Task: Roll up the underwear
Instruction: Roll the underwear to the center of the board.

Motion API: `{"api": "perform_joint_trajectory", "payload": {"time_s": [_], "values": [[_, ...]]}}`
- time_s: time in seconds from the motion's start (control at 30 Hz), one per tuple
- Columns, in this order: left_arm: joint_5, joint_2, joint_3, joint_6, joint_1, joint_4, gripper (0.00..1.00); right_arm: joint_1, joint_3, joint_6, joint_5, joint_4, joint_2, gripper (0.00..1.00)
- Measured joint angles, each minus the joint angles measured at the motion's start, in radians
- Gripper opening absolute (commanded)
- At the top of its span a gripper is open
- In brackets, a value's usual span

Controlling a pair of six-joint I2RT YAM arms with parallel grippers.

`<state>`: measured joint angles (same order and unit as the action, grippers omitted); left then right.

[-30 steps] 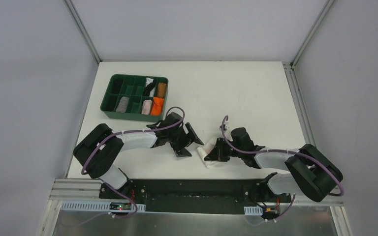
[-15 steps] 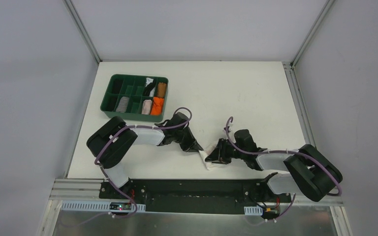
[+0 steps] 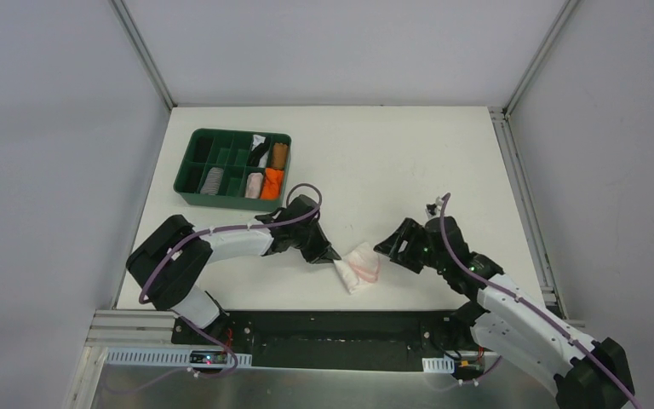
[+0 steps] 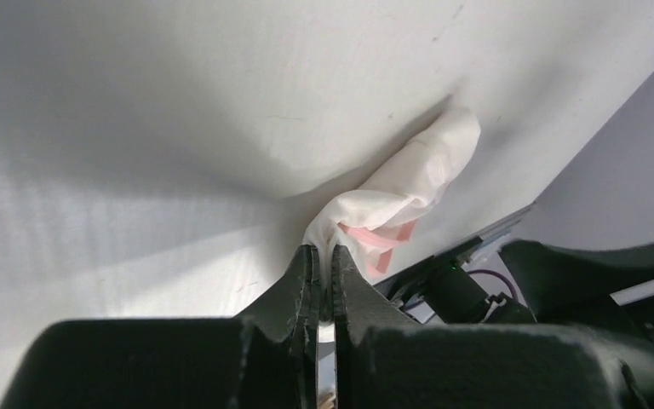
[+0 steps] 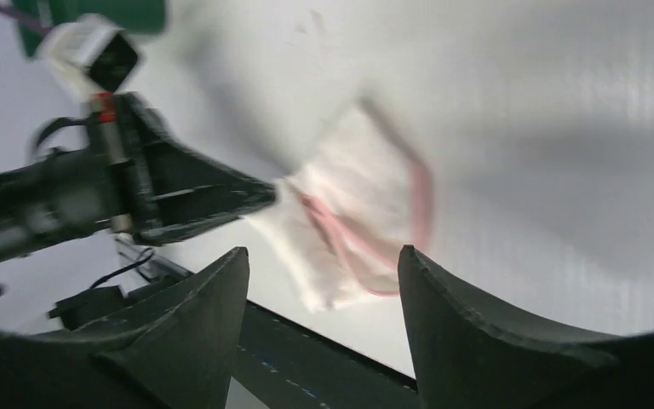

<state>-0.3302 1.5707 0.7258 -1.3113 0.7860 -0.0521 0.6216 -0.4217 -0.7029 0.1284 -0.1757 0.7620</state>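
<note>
Left gripper (image 4: 322,256) pinches the underwear (image 4: 409,175) edge tight, right gripper (image 5: 322,256) wide, just off it — best roll slowly, fabric taut.

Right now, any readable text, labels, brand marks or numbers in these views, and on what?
None readable.
No print on the underwear, the green tray or the table.
The small electronics at the arm bases are too small to read.
The right wrist view is blurred.
</note>
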Motion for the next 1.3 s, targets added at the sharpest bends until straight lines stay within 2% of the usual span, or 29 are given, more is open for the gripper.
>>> {"api": "perform_joint_trajectory", "payload": {"time_s": [0.1, 0.2, 0.33, 0.47, 0.67, 0.87, 0.9, 0.97, 1.0, 1.13, 1.3], "values": [[0.037, -0.039, -0.029, 0.014, 0.000, 0.037, 0.00, -0.003, 0.076, -0.071, -0.008, -0.015, 0.011, 0.68], [0.056, -0.056, -0.055, 0.017, 0.000, 0.060, 0.00, -0.003, 0.161, -0.138, 0.009, -0.002, 0.035, 0.62], [0.076, -0.083, -0.070, 0.017, 0.000, 0.086, 0.00, 0.002, 0.168, -0.180, 0.044, 0.092, 0.118, 0.41], [0.106, -0.110, -0.066, 0.014, 0.000, 0.155, 0.00, 0.019, 0.165, -0.211, 0.076, 0.213, 0.251, 0.38], [0.138, -0.132, -0.035, 0.001, 0.000, 0.270, 0.00, 0.030, 0.029, -0.224, 0.098, 0.296, 0.501, 0.38], [0.200, -0.133, 0.029, -0.022, 0.000, 0.393, 0.00, 0.018, -0.140, -0.227, 0.106, 0.309, 0.709, 0.38], [0.208, -0.130, 0.039, -0.028, 0.000, 0.409, 0.00, 0.011, -0.168, -0.227, 0.107, 0.305, 0.737, 0.22], [0.211, -0.106, 0.071, -0.039, 0.000, 0.441, 0.00, 0.000, -0.207, -0.187, 0.095, 0.286, 0.764, 0.38], [0.211, -0.091, 0.085, -0.042, 0.000, 0.449, 0.00, 0.000, -0.213, -0.158, 0.082, 0.272, 0.764, 0.43], [0.208, -0.026, 0.143, -0.056, 0.000, 0.495, 0.00, 0.046, -0.217, -0.032, -0.037, 0.162, 0.656, 0.47], [0.197, 0.019, 0.201, -0.061, 0.000, 0.561, 0.00, 0.256, -0.216, 0.089, -0.248, 0.037, 0.418, 0.52]]}}
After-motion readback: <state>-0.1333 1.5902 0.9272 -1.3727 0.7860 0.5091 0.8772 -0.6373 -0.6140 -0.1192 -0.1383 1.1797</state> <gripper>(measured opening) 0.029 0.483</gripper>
